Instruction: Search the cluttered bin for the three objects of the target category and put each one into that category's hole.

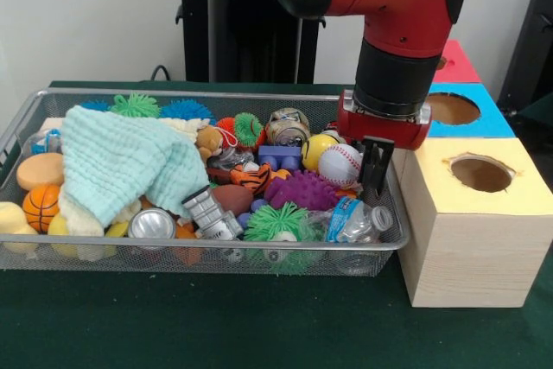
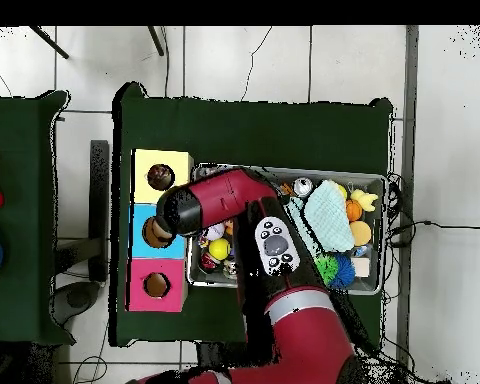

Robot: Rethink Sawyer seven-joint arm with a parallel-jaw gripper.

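The cluttered bin (image 1: 216, 96) is a long silver wire mesh basket on the green table; it also shows in the overhead view (image 2: 380, 182). It holds a pale green cloth (image 1: 121, 162), a baseball (image 1: 340, 164), a purple spiky ball (image 1: 302, 189), a green spiky ball (image 1: 276, 222), a crushed plastic bottle (image 1: 359, 220), a can (image 1: 151, 224) and a small basketball (image 1: 41, 205). My gripper (image 1: 376, 183) hangs at the bin's right end, just right of the baseball and above the bottle. Nothing shows in it. In the overhead view the arm hides it.
Three wooden boxes with round holes stand right of the bin: a yellow-topped one (image 1: 480, 174) nearest, a blue one (image 1: 454, 110) behind it, a red one (image 1: 455, 62) furthest. From overhead they are the yellow (image 2: 161, 175), blue (image 2: 142, 232) and pink (image 2: 156, 285) boxes.
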